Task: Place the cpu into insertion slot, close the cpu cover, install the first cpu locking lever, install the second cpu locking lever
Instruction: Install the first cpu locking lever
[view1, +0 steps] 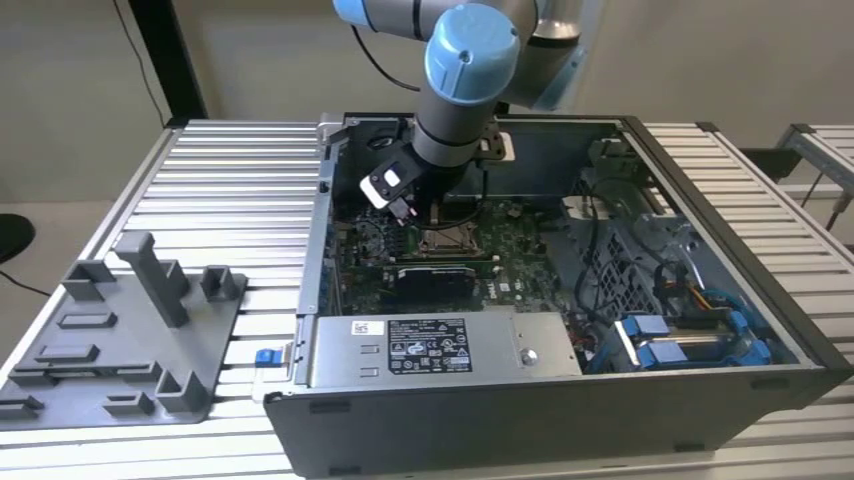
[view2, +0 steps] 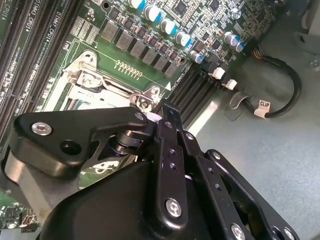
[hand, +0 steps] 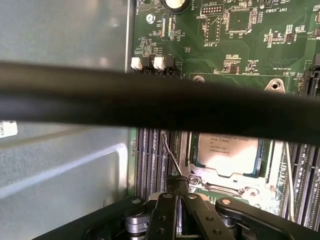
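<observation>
The cpu (hand: 227, 150) lies flat in the insertion slot (view1: 451, 237), silvery-grey top up. The silvery cpu cover (hand: 220, 177) is folded down around it, and its frame also shows in the second wrist view (view2: 85, 82). A thin wire locking lever (hand: 170, 152) runs along the socket's side and ends at my fingertips. Another thin lever (hand: 290, 185) lies along the opposite side. My gripper (hand: 178, 181) is shut, its tip right at the socket's corner (view2: 167, 111), touching or nearly touching the first lever's end. In the exterior view the gripper (view1: 407, 212) hangs just above the board.
The open computer case holds a grey power-supply box (view1: 427, 345) in front and blue drive bays (view1: 681, 340) on the exterior view's right. Black memory slots (hand: 150, 155) border the socket. A black cable (view2: 280, 90) loops nearby. A grey fixture tray (view1: 120, 340) sits outside the case.
</observation>
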